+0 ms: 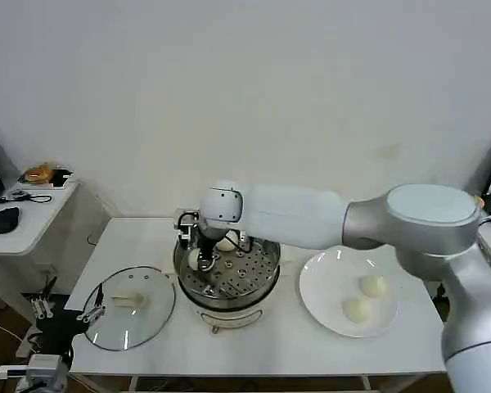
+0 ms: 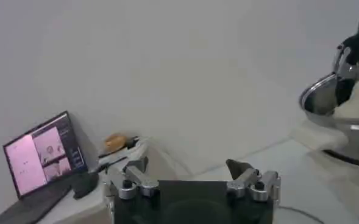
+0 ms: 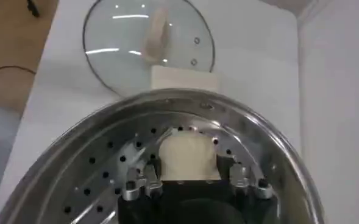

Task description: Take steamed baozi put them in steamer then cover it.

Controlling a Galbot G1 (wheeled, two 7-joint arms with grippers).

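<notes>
Baozi (image 3: 187, 157) is gripped between the fingers of the right gripper (image 1: 203, 260), low inside the steamer (image 1: 266, 266) at its left side, beside another bun (image 1: 226, 243). If released crookedly, it could roll against that neighbour. The left gripper (image 2: 194, 182) is held open, parked beside the table.

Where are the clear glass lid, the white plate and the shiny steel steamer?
Clear glass lid (image 1: 129, 308), head view, glass beside handle.
White plate (image 1: 323, 278), head view, bare surface.
Shiny steel steamer (image 3: 94, 140), right wrist view, inner wall.
</notes>
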